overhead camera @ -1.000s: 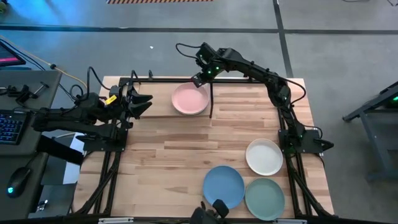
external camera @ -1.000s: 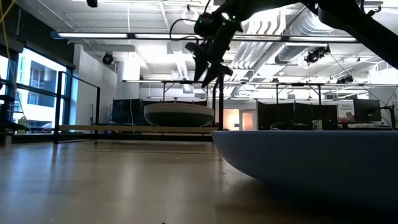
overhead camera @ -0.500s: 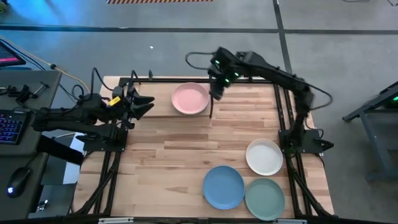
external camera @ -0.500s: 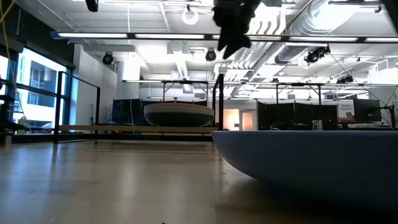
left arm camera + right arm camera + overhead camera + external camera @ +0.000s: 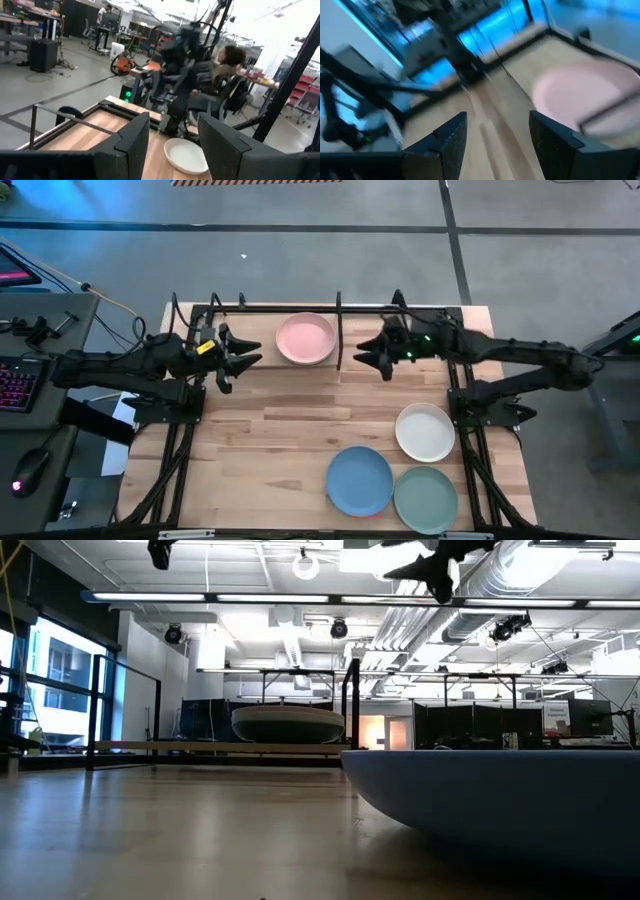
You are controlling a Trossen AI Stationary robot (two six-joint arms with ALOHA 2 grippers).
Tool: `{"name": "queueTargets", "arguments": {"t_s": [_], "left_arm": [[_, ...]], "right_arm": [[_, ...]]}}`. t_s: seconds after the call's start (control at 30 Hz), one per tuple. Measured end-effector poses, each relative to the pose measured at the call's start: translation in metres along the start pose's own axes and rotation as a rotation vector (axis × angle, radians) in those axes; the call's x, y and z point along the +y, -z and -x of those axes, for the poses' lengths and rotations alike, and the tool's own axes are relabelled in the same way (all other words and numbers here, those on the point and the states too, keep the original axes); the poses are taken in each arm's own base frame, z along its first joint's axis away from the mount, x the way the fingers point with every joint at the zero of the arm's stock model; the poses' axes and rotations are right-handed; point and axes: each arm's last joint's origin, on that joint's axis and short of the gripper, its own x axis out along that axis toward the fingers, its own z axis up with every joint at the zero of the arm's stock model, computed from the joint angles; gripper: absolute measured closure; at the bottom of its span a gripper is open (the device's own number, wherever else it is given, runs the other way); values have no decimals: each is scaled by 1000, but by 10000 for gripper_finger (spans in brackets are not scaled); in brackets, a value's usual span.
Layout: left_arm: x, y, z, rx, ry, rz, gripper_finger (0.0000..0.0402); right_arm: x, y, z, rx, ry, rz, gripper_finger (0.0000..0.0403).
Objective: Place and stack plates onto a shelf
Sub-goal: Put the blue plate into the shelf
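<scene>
A pink plate (image 5: 306,338) lies on the shelf (image 5: 270,309) at the table's far edge. In the low view it is the top of a thick stack (image 5: 288,723) on the shelf board (image 5: 180,747). A white plate (image 5: 425,431), a blue plate (image 5: 360,480) and a sage green plate (image 5: 426,498) lie on the table at the near right. My left gripper (image 5: 248,352) hovers open to the left of the pink plate. My right gripper (image 5: 362,353) hovers open to its right, past a shelf post (image 5: 340,330). Both are empty.
The shelf's black rods and upright posts (image 5: 352,705) frame the far part of the table. The blue plate's rim (image 5: 500,800) fills the near right of the low view. Bare wood lies between the shelf and the three plates. A person sits beyond the table (image 5: 230,65).
My right gripper has risen from over the pink plate's far rim and swung toward the table's right and near side, past the shelf post; its arm now reaches in from the right. My left gripper has moved a little toward the pink plate. The plates have stayed put.
</scene>
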Motion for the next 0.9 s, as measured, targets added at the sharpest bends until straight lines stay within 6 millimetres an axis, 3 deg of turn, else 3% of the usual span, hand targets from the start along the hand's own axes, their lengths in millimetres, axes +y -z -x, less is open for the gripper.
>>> {"name": "queueTargets", "arguments": {"t_s": [0.1,0.37,0.57,0.7,0.9], "left_arm": [[0,3,-4,16,-5,23,245],[0,5,-8,32,-6,56,245],[0,5,-8,27,-22,62,245],[0,5,-8,27,-22,63,245],[0,6,-8,29,-27,62,245]], "right_arm": [[4,8,3,-75,-30,36,208],[5,12,3,-69,-40,57,208],[5,13,3,-49,-42,-50,208],[9,32,0,154,-73,-226,208],[37,100,-12,695,-48,-350,208]]}}
